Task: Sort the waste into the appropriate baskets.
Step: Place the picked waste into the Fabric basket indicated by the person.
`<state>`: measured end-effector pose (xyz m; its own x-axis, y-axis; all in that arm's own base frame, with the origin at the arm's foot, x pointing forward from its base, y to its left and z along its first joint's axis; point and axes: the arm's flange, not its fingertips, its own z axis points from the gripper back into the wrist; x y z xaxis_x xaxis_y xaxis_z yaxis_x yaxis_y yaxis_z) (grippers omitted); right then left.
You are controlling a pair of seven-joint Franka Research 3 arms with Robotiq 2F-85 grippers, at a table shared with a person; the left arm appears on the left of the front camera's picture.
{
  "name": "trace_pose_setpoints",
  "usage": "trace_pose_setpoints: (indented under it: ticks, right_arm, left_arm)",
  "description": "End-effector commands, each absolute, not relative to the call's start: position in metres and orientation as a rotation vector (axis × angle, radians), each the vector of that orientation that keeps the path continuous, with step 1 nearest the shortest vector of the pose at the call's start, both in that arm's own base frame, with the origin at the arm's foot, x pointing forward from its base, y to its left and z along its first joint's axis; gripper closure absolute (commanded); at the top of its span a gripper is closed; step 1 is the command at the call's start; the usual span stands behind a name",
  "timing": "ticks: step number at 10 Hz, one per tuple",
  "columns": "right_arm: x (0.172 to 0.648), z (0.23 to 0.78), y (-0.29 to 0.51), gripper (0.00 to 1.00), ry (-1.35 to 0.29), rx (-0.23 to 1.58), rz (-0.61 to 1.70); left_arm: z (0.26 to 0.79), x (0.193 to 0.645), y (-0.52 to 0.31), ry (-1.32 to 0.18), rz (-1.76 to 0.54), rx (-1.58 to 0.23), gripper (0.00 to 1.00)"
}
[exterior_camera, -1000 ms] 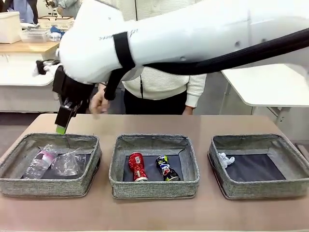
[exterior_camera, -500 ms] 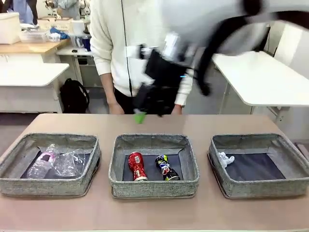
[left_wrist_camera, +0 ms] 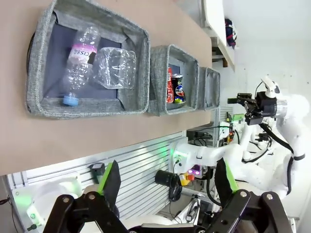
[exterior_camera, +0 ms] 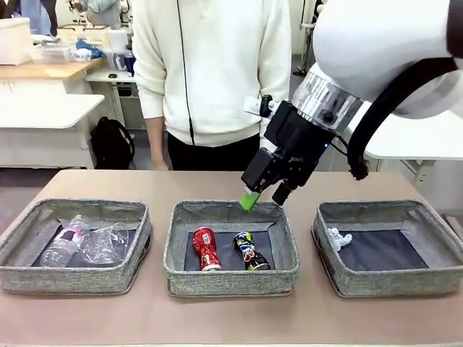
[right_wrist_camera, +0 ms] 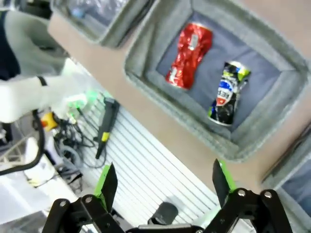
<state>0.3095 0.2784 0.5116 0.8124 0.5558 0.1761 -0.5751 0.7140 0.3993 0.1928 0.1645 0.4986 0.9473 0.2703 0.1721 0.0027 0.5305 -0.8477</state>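
Grey baskets are all holding waste: red can (exterior_camera: 205,248) and dark can (exterior_camera: 250,251) below my wide, empty right pincer (exterior_camera: 263,196), bottle (exterior_camera: 60,243), cup (exterior_camera: 104,243) left, paper ball (exterior_camera: 336,238) right. I'm judging sorting done, probably; retracting comes next.

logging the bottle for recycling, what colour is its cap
Blue: the clear plastic bottle has a blue cap, clearest in the left wrist view.

Three grey woven baskets (exterior_camera: 230,283) are showing dark flat bottoms. A red crushed can (exterior_camera: 205,249) is lying at nine o'clock of a dark multicoloured can (exterior_camera: 250,251). The right gripper (exterior_camera: 265,196), black, is showing green pads. The paper ball (exterior_camera: 337,238) is looking white.
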Motion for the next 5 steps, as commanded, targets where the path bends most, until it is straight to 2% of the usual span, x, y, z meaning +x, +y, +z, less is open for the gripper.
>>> trace_pose_setpoints:
  ticks: [1,3,5]
  right_arm:
    - [0.333,0.497,0.251,0.00,-0.021,0.613,0.443]
    - [0.343,0.498,0.176,0.00,-0.117,0.997,0.239]
    - [0.328,0.484,0.106,0.00,-0.176,1.183,0.101]
  left_arm:
    - [0.525,0.201,0.152,-0.408,0.164,-1.025,0.00]
    - [0.527,0.227,0.109,-0.469,0.264,-1.118,0.00]
    - [0.518,0.247,0.065,-0.436,0.292,-1.177,0.00]
